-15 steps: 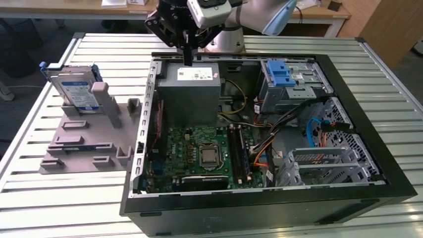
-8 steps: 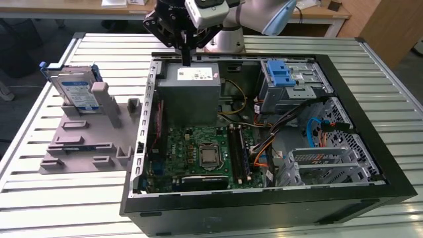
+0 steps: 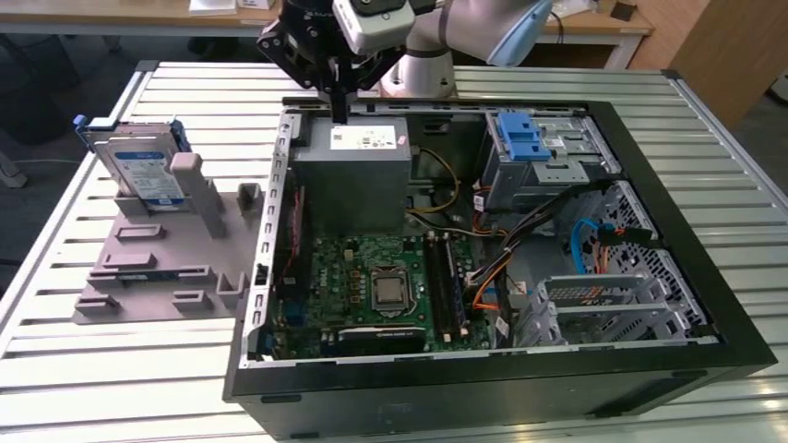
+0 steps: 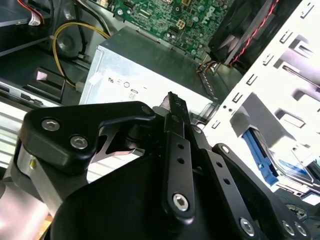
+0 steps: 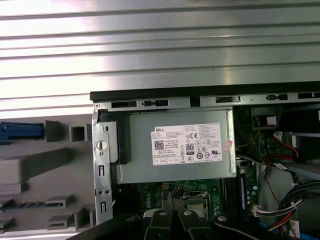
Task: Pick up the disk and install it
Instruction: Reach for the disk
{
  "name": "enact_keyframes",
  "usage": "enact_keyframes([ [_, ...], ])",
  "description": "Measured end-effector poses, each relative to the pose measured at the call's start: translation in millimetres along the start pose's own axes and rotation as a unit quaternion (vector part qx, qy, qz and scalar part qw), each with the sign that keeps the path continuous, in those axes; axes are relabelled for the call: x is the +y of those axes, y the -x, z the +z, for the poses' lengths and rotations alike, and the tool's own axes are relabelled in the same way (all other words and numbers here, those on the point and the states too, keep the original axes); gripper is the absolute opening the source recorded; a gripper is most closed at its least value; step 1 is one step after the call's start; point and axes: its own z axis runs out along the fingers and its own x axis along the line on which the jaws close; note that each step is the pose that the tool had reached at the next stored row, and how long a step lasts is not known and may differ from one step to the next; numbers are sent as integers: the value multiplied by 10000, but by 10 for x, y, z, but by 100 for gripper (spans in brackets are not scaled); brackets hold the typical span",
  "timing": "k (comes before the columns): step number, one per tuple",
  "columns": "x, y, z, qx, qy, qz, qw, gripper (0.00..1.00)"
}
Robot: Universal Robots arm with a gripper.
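Exterior view. Finds the disk (image 3: 138, 171) standing on edge in a grey holder (image 3: 161, 268) on the bench (image 3: 124, 388), near the bench edge at the exterior view's left and toward the far corner. Places it outside the open computer case (image 3: 493, 397) and well apart from the pincer (image 3: 339, 115). Puts the pincer, closed and gripping nothing, pointing down just above the near edge of the grey power supply box (image 3: 357, 171). Takes in the green motherboard (image 3: 369, 286) on the near side of that box, and a bright blue latch (image 3: 523, 138) toward the exterior view's right.

Second wrist view. Looks past the black pincer (image 4: 171, 97), fingers pressed together with nothing between them, onto the power supply box (image 4: 145, 75) close beneath. Catches the motherboard (image 4: 170, 20) and a black fan (image 4: 245, 30) beyond, with a yellow cable (image 4: 65, 35) beside the box.

First wrist view. Looks down on the labelled face of the power supply box (image 5: 175, 145), set against the case's black rim (image 5: 200, 92), with the ribbed bench (image 5: 160, 50) beyond. Picks out the blue frame edge of the disk (image 5: 20, 131) in the grey holder (image 5: 30, 170), beside the case and outside it. Glimpses the pincer (image 5: 172, 222) over the motherboard (image 5: 150, 192)
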Motion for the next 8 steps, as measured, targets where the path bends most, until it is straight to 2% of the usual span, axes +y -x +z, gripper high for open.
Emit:
enact_keyframes([
  [8, -4, -48, 3, 9, -1, 0, 10000, 11],
])
